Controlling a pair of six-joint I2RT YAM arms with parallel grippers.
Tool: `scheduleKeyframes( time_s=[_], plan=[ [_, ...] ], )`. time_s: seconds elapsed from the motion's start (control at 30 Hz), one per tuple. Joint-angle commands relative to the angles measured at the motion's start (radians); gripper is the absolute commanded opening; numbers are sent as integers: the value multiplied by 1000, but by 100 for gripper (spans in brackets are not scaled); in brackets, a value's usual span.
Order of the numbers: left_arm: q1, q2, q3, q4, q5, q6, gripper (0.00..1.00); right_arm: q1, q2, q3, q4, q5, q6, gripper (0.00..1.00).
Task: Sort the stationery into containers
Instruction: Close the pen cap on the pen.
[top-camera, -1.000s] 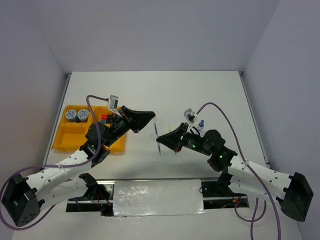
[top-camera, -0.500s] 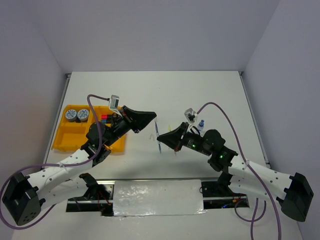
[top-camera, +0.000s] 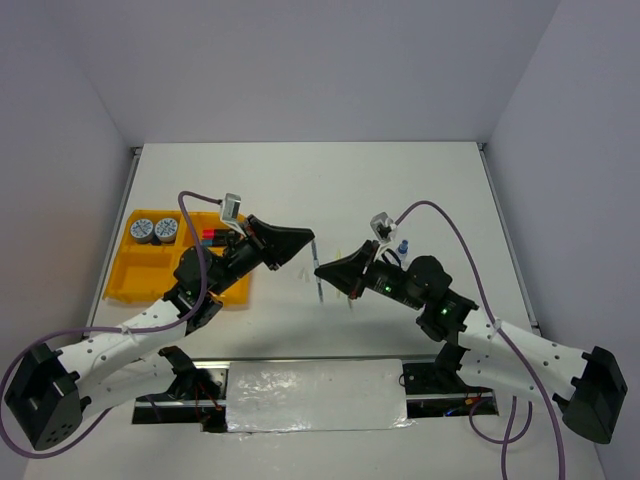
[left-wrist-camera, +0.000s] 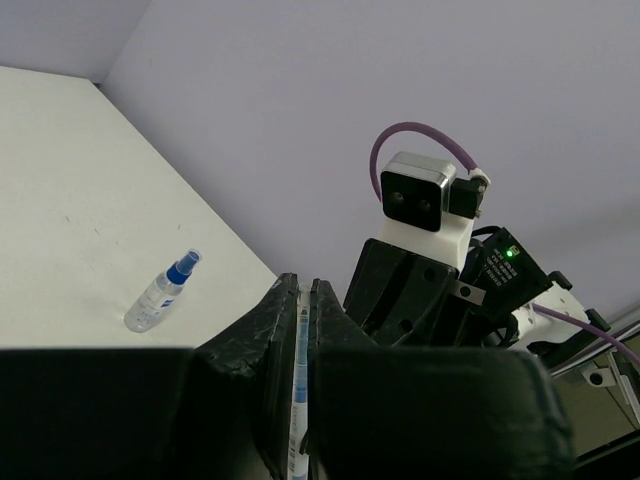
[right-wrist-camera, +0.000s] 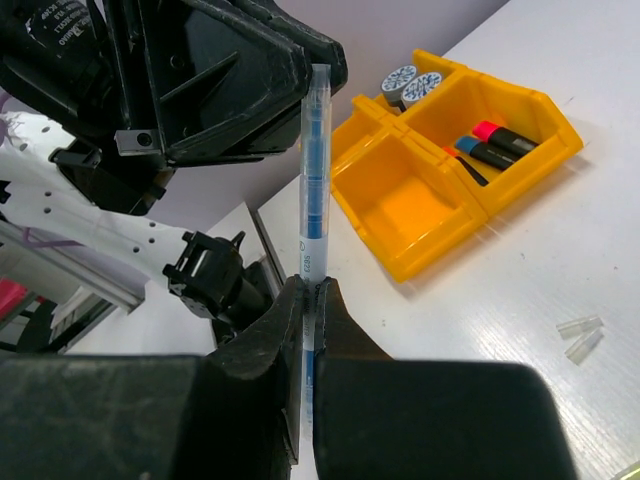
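Top view: thin pen (top-camera: 319, 287) held mid-desk toward the near edge, left gripper (top-camera: 310, 237) and right gripper (top-camera: 319, 268) both on it, yellow tray (top-camera: 128, 285) by the left edge; left wrist: fingers pinched on pen, bottle (left-wrist-camera: 160, 293) standing on the desk beyond; right wrist: fingers clamped on the pen's lower part.

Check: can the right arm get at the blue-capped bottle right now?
Probably not yet. The right pincer is shut on the pen, which the left pincer also grips. The bottle stands bare on the table, with nothing over it.
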Motion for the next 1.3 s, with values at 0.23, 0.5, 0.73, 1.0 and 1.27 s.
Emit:
scheduleKeyframes(
  time_s=[0.23,0.5,0.73,1.0,1.27],
  plan=[
    [-2,3,-13,46,114,5,0,-16,-6,154,29,9,-161,0],
    [-2,-66,99,-236,58,149,26,-7,14,197,-57,-46,-232,0],
    [-2,-97,159,-285,53,193,59,-4,29,212,-86,-71,-253,0],
    [-4,-77,160,-252,137,169,58,1,54,238,-89,-91,-247,0],
    [-12,-63,156,-225,204,189,0,1,83,264,-103,-75,-238,0]
  ],
)
